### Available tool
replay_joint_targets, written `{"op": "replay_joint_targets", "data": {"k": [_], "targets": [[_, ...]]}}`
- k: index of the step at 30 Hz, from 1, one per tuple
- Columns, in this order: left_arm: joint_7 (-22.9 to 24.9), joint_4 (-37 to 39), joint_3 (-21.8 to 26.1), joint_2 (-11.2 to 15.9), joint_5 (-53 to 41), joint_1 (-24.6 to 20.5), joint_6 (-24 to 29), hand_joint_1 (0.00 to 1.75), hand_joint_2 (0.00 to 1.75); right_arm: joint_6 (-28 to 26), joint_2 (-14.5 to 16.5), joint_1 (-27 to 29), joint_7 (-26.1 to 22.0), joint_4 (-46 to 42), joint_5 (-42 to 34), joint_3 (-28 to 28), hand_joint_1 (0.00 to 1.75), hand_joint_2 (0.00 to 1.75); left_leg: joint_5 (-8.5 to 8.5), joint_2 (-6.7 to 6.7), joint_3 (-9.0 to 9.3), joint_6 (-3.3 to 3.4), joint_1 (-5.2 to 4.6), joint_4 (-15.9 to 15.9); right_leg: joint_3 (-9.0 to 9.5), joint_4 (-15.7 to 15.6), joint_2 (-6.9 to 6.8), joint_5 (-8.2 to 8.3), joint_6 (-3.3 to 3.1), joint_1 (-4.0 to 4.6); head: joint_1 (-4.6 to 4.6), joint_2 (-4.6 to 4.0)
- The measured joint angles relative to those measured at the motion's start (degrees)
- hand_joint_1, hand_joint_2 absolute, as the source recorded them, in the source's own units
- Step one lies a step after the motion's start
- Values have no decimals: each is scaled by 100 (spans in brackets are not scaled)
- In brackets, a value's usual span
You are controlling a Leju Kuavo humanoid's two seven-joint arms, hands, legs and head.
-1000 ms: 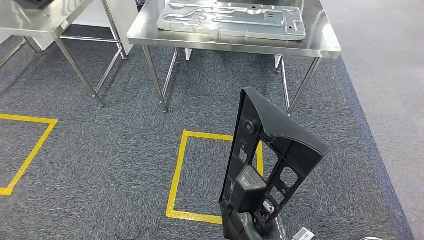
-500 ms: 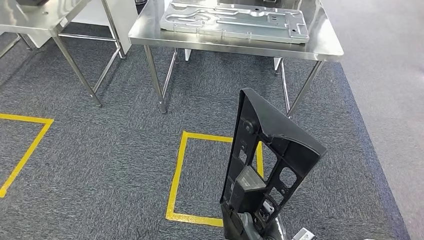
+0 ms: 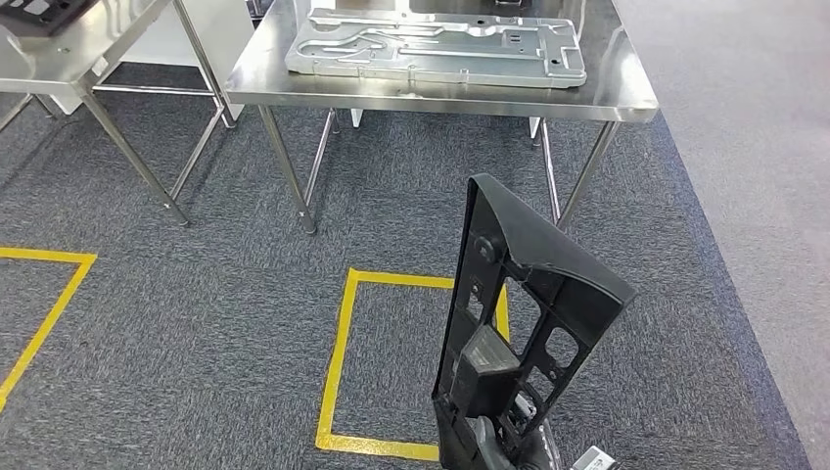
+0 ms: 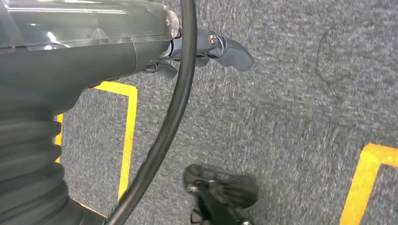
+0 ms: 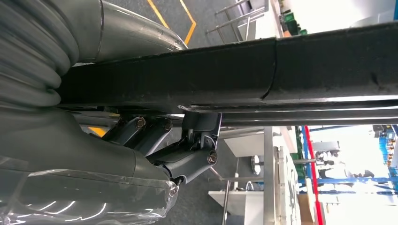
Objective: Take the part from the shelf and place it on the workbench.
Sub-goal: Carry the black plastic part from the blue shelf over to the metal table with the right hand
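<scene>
You can see the long black plastic part with cut-out holes (image 3: 519,323) standing up tall in the head view, low and a bit to the right. Your right hand (image 5: 155,145) holds it: the dark fingers (image 5: 197,140) are curled up against the black bar of the part in the right wrist view. The part is up in the air over the grey carpet floor (image 3: 196,323), not on any tabletop yet. Under it on the floor is a yellow tape square (image 3: 343,362). Straight ahead stands the shiny steel tabletop on thin metal legs (image 3: 626,93), well apart from the part. A big flat silver metal plate with pressed grooves (image 3: 436,44) lies on it. A second steel table (image 3: 88,49) stands to the left of the first one. Your left hand (image 4: 206,51) hangs over the carpet, holding nothing, with its fingers curled in. A black cable (image 4: 173,108) runs past it.
</scene>
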Motion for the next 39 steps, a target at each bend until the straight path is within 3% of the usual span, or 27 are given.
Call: {"op": "replay_joint_targets", "data": {"k": [2,4,6,9,10,12,13,14,15,17,19,21,24,26,28,29,30,32,34,36,39], "targets": [[0,0,28,1,-6,8,-10,0,175,-8,0,-4,-1,17,24,2,175,175,471,-1,168,48,-19,-655,110,2,10,-80,20,14,1,0],[1,-1,50,4,-7,8,-14,0,175,-11,0,-14,-2,27,32,4,175,175,562,-4,283,110,-60,-1067,148,23,18,-147,69,22,0,0],[2,-1,55,7,-7,16,-16,0,175,-17,0,-19,-4,34,40,7,175,175,525,-7,310,166,-79,-1126,158,32,26,-202,136,28,-1,0],[3,-2,58,-12,-7,9,-21,0,175,-44,0,-32,-9,29,50,8,175,175,624,-1,420,256,-13,-1232,150,199,6,-357,239,27,-1,0],[3,-3,59,-19,-8,1,-23,0,175,-50,-1,-37,-11,27,52,8,175,175,623,2,459,272,3,-1265,34,435,-1,-475,275,8,1,0],[9,-3,61,-24,-9,-6,-23,0,175,-56,-2,-38,-13,29,55,8,175,175,584,5,508,284,6,-1289,-409,1159,-5,-748,342,-52,1,0],[13,-3,62,-27,-9,-6,-23,0,175,-58,-2,-34,-12,33,55,8,175,175,558,5,529,278,10,-1289,-630,1462,-6,-806,368,-83,1,0],[16,-3,63,-29,-9,-2,-23,0,175,-60,-2,-28,-11,36,55,8,175,175,524,3,562,267,18,-1289,-776,1593,-7,-746,391,-111,1,0],[17,-3,63,-30,-9,1,-23,0,175,-61,-2,-25,-11,39,56,8,175,175,490,-1,604,252,31,-1289,-819,1531,-9,-587,409,-133,1,0],[17,-3,64,-30,-9,4,-23,0,175,-62,-2,-26,-11,41,56,8,175,175,407,-13,709,202,62,-1291,-627,876,-23,-63,440,-169,2,0],[18,-3,67,-28,-9,-6,-23,0,175,-62,-3,-33,-10,48,56,8,175,175,325,-28,782,120,61,-1296,-395,286,-36,199,431,-157,1,0],[19,-3,70,-30,-9,-17,-25,0,175,-63,-5,-35,-9,56,56,8,175,175,285,-30,829,37,45,-1339,-329,148,-30,156,361,-120,-1,0],[21,-3,73,-34,-10,-32,-27,0,175,-65,-5,-33,-8,55,64,13,175,175,195,-14,870,-45,58,-1278,-245,70,-14,123,213,-130,-2,0],[28,-3,81,-34,-16,-37,-29,0,175,-74,-4,-41,-8,55,73,22,175,175,-43,-15,615,-45,59,-735,-160,25,-23,87,125,-125,-2,0],[47,-3,97,-34,-34,-23,-36,0,175,-84,-5,-47,-8,58,84,28,175,175,-275,-16,149,-25,41,26,-93,22,-24,22,60,-81,-2,0],[58,-3,105,-34,-49,-11,-39,0,175,-89,-6,-46,-8,62,93,32,175,175,-267,-16,-23,-8,27,240,-50,22,-17,-15,39,-53,-2,0],[69,-3,115,-34,-69,-2,-41,0,175,-98,-7,-46,-9,64,103,37,175,175,-139,-17,-97,22,9,239,3,22,-8,-55,25,-24,-2,0],[83,-4,145,-32,-113,5,-42,0,175,-132,-7,-49,-9,68,128,61,175,175,344,-20,44,140,-53,-340,126,20,4,-141,14,22,-2,0],[91,-7,179,-17,-140,-2,-43,0,175,-163,-7,-57,-11,67,149,95,175,175,611,-14,273,266,-122,-942,209,16,7,-221,40,51,-2,0],[97,-14,193,-5,-152,-6,-42,0,175,-181,-9,-61,-13,68,160,124,175,175,594,-12,372,322,-160,-1169,254,9,7,-233,106,42,0,0],[105,-20,205,-7,-186,4,-42,0,175,-211,-11,-60,-15,67,166,153,175,175,602,-38,552,362,-128,-1362,281,132,0,-233,202,18,1,0]]}}
